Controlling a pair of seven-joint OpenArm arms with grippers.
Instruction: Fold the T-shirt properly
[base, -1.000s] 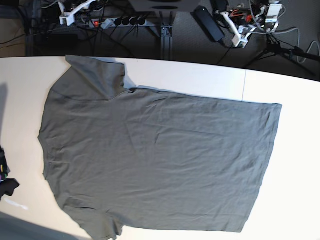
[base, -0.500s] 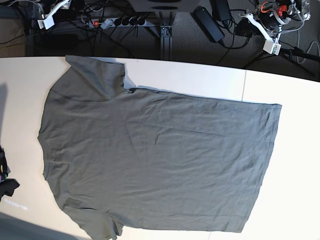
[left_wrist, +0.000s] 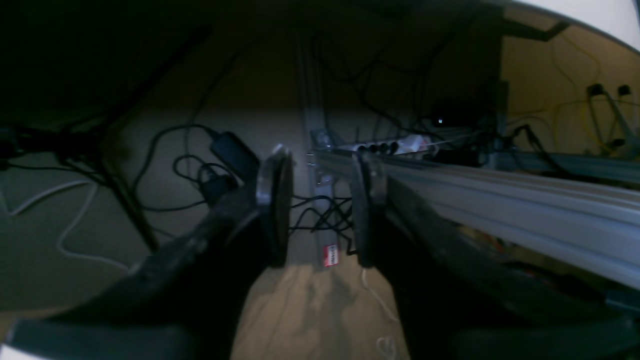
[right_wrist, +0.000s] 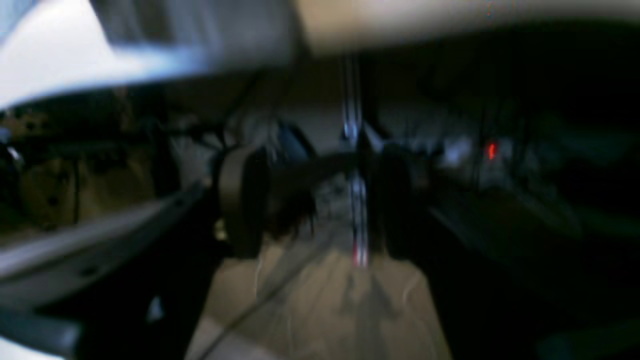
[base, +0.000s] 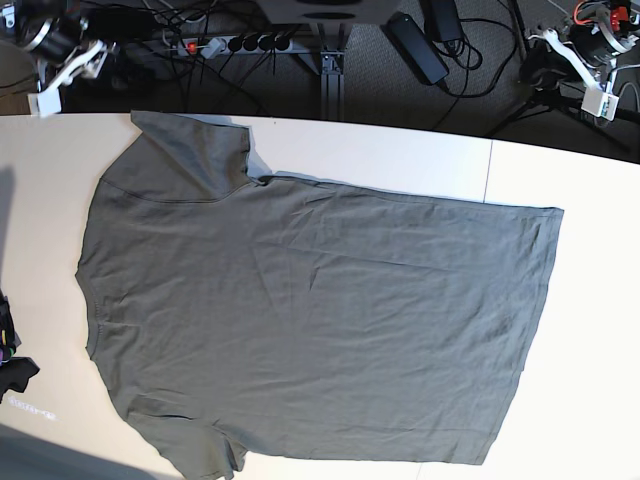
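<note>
Lab: power strip (base: 235, 44), cables (base: 470, 75), metal framing (base: 331, 70).

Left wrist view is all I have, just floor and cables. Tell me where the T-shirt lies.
Observer: The T-shirt lies spread flat on the white table, shoulders toward the base view's left, hem toward its right.
Operator: Report any folds.
Observer: None made. The far sleeve and the near sleeve both lie out flat.
Operator: Give me the right gripper.
Observer: The right gripper is off the table with its jaws apart and nothing between them, though its picture is blurred.
</note>
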